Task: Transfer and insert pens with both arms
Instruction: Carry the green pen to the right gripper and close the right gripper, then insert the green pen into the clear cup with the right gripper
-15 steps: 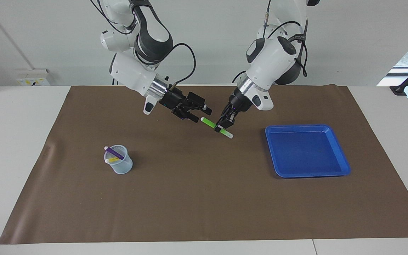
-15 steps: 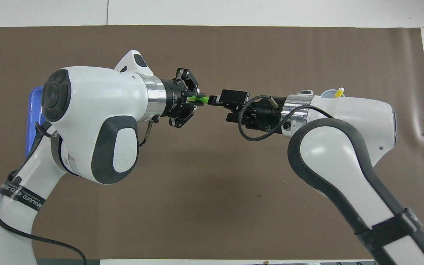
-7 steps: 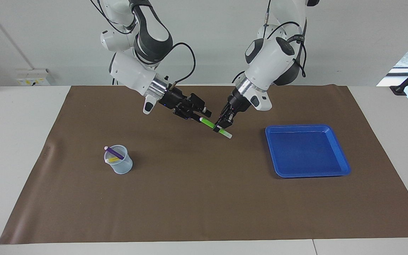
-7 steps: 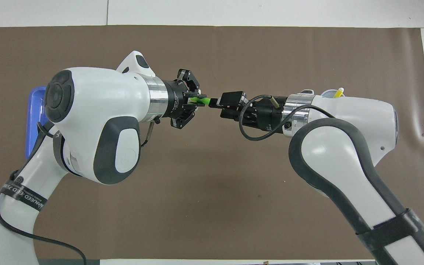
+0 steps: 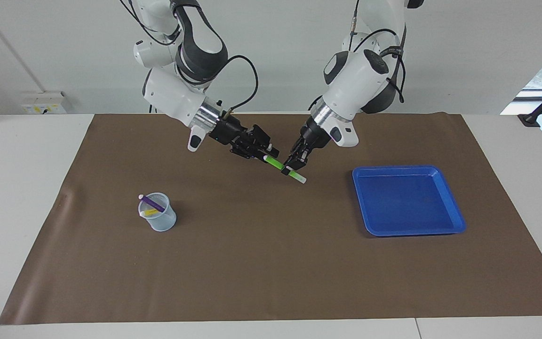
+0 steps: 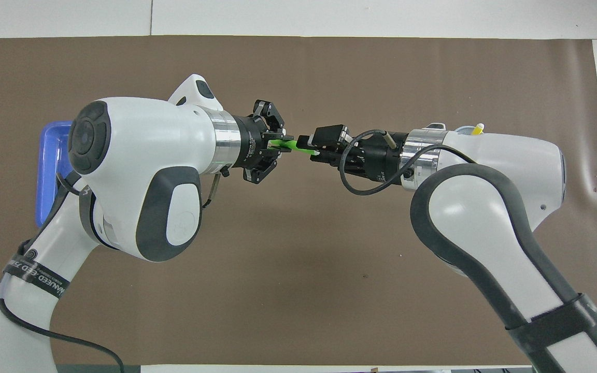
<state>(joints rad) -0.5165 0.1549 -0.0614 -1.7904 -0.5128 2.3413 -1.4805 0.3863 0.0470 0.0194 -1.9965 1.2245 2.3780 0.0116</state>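
1. Green pen (image 5: 284,169) is in the air over the brown mat (image 5: 271,263), mid-table, tilted, pale cap end lowest; it spans the gap between the two grippers.
2. Left gripper (image 5: 293,165) is pinched on the pen near its lower half; right gripper (image 5: 268,155) sits at the pen's upper end, fingers around it; whether they press the pen I cannot tell.
3. Cup (image 5: 158,217) stands on the mat toward the right arm's end, well apart from the grippers; purple pen (image 5: 151,203) and yellow pen (image 5: 150,213) lean inside it.
4. Blue tray (image 5: 454,221) lies flat toward the left arm's end, nothing in it.
5. In the overhead view both arm bodies cover much of the mat; the right arm hides most of the cup, the left arm part of the tray; only mat lies under the pen.
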